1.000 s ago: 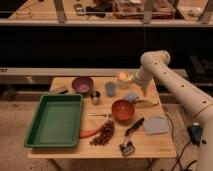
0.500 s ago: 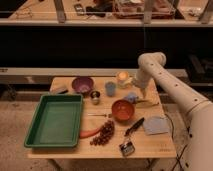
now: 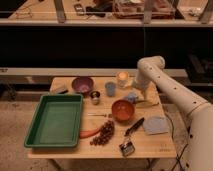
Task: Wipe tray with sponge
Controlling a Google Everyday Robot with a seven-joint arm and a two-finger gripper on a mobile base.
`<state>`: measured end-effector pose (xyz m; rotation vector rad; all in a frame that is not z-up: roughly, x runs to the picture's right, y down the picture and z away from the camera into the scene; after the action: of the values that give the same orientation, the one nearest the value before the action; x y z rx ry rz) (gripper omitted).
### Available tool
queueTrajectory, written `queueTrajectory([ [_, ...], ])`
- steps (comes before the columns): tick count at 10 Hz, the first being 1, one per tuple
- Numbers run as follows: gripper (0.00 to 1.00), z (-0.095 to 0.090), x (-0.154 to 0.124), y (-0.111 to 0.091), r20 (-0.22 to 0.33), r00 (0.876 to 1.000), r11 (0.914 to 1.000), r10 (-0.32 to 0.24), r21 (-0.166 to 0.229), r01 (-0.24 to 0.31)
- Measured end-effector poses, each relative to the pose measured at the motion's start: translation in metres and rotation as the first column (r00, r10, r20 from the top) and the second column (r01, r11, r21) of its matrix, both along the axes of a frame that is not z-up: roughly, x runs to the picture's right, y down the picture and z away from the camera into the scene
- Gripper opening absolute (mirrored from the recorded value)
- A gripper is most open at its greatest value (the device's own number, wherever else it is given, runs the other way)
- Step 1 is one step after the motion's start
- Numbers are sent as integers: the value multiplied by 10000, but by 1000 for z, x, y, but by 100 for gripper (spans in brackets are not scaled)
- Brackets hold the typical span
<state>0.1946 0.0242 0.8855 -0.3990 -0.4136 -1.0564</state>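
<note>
The sponge lies far and right on the table with the gripper at it, open; we judge the pickup in hand, and next we must secure it and carry it left to the tray.

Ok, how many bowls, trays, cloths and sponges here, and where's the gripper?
Bowls: 2 (purple bowl, orange bowl)
Trays: 1 (tray)
Cloths: 1 (cloth)
Sponges: 1 (sponge)
Total: 5
The gripper hangs by the sponge, away from the tray.
</note>
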Motion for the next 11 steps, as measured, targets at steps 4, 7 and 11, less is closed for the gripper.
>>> queueTrajectory([
  [4, 80, 0, 7, 1, 234, 9965, 9955, -806, 525, 793],
  [7, 80, 1, 4, -5, 475, 9946, 9946, -923, 517, 899],
  [11, 80, 7, 4, -13, 475, 9978, 9989, -466, -62, 470],
])
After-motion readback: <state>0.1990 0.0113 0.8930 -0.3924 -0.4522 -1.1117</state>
